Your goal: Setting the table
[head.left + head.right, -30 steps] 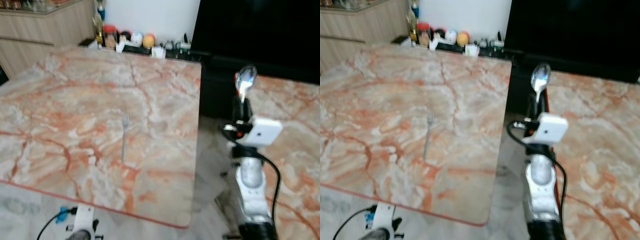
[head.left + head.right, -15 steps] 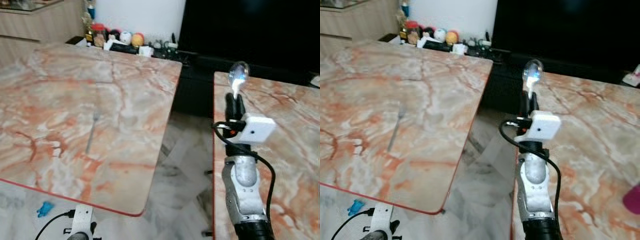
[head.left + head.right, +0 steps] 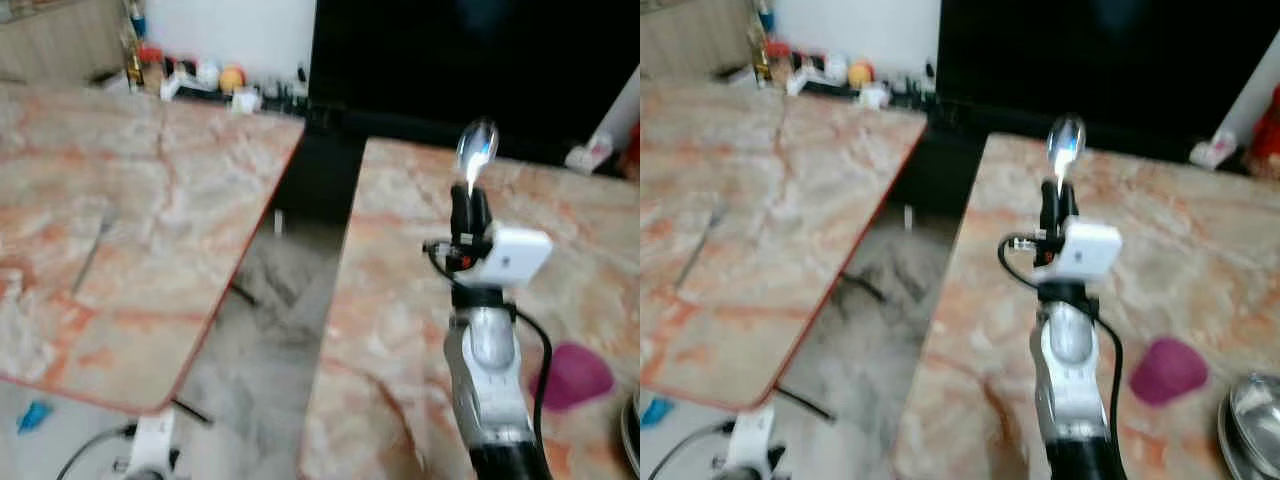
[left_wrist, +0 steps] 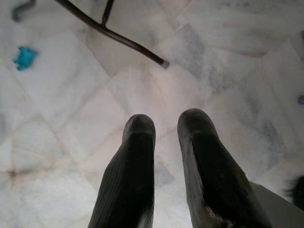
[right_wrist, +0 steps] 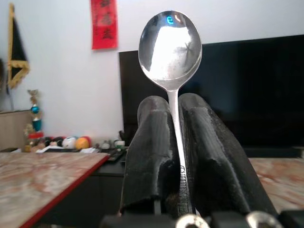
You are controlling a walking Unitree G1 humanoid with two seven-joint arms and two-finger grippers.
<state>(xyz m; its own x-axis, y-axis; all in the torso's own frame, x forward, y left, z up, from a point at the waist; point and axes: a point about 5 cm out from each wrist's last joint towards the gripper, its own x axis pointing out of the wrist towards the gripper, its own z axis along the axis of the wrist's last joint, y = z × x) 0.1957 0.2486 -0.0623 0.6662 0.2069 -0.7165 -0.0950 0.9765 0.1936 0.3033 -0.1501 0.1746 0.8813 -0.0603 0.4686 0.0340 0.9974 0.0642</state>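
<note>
Silver-armed and raised upright, the right gripper (image 3: 1058,195) clamps the handle of a polished spoon (image 5: 172,57) between its two black fingers (image 5: 151,142), bowl pointing up above the fingertips. A white camera block sits on the wrist just below the grip. Beneath and around that arm spreads a marble table (image 3: 400,300) veined in orange and grey. On this tabletop, to the gripper's right and nearer the robot, lies a magenta object (image 3: 1165,368), blurred beyond identifying, and further right at the frame's edge curves the rim of a metal bowl (image 3: 1245,420).

Well below, the left gripper (image 4: 164,130) hangs over pale tiled floor (image 4: 228,71), its fingers held a narrow gap apart and holding nothing; a dark table leg (image 4: 114,34) and a small blue scrap (image 4: 23,57) lie on the tiles beyond it.

Across a gap of floor to the right gripper's left stands a second marble table (image 3: 180,190) with a red-trimmed edge, where a fork (image 3: 92,255) lies flat, well apart from the spoon. Beyond the spoon's bowl looms a large black screen (image 3: 450,60). Far off to the left, small bottles and round objects (image 3: 200,78) line a low shelf against a white wall.
</note>
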